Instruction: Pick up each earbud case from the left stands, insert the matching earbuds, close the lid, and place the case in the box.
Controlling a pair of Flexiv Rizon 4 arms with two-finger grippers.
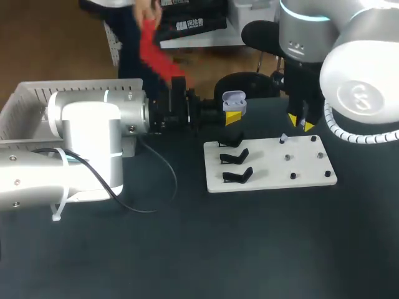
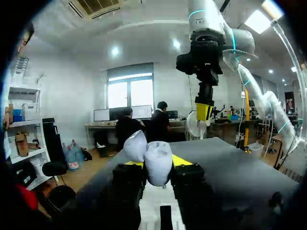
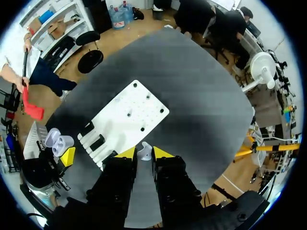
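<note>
My left gripper (image 1: 232,115) is shut on an open pale lilac earbud case (image 1: 234,98), held above the table behind the white plate (image 1: 268,180). In the left wrist view the case (image 2: 153,163) sits between my fingers with its lid (image 2: 135,145) raised. My right gripper (image 1: 300,123) hangs over the plate's far right part. In its own view it is shut on a small white earbud (image 3: 145,150). From there the case (image 3: 56,140) shows beyond the plate's (image 3: 127,120) stand side. The right gripper (image 2: 203,111) hangs to the right of the case.
Three black stands (image 1: 235,156) line the plate's left side, all bare. Small dark pegs (image 1: 293,176) dot its right half. A white slatted box (image 1: 25,103) sits at the far left behind my left arm. A black cable (image 1: 159,187) trails across the table.
</note>
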